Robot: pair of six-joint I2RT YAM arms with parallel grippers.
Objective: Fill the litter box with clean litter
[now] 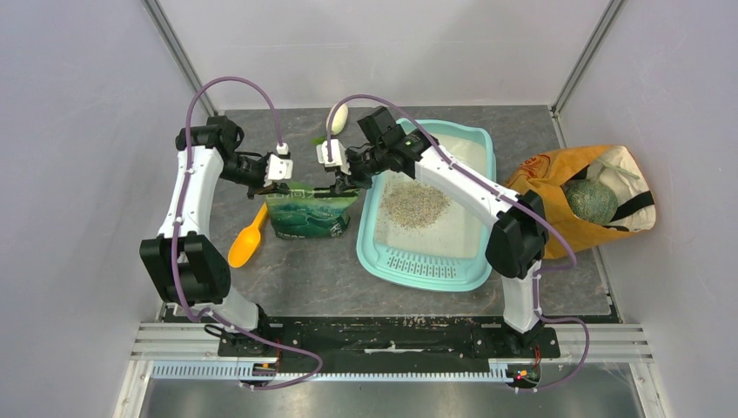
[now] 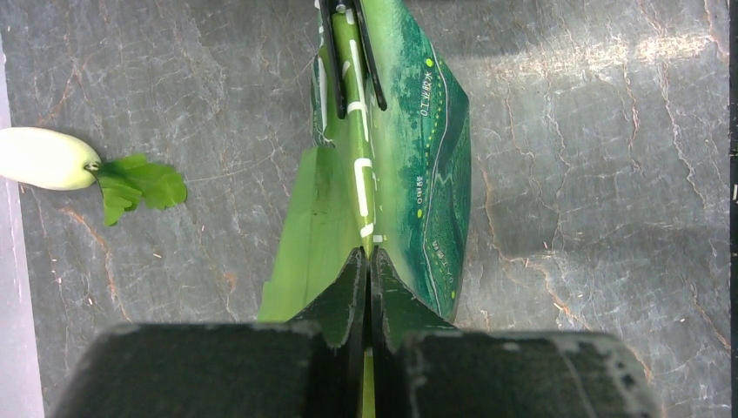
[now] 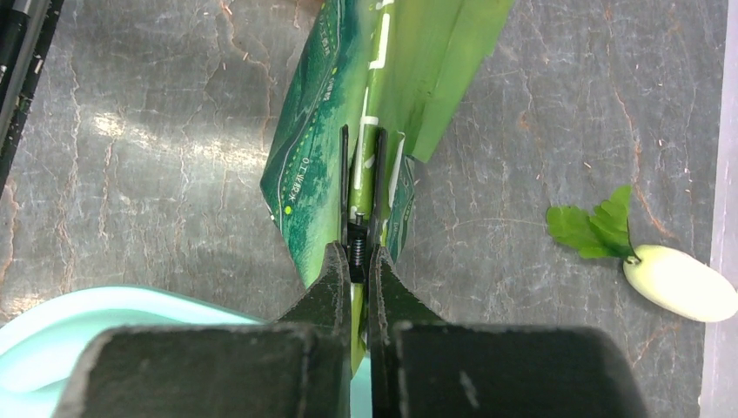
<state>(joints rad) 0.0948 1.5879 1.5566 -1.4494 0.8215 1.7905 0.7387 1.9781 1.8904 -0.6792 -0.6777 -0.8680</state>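
The teal litter box (image 1: 426, 264) lies right of centre, and a patch of beige-grey litter (image 1: 416, 203) is spread in its white basin. A green printed pouch (image 1: 311, 215) hangs upright just left of the box, held by its top edge from both ends. My left gripper (image 1: 285, 185) (image 2: 366, 254) is shut on the left end of that edge. At the other end my right gripper (image 1: 341, 185) (image 3: 358, 248) is shut on the edge, where a black spring clip (image 3: 357, 228) sits. The box's rim (image 3: 104, 305) shows at the lower left of the right wrist view.
An orange scoop (image 1: 248, 242) lies on the table left of the pouch. A white toy radish with green leaves (image 1: 338, 117) (image 2: 43, 158) (image 3: 679, 283) rests near the back wall. An orange cloth bag (image 1: 592, 200) with a green ball inside sits at the far right.
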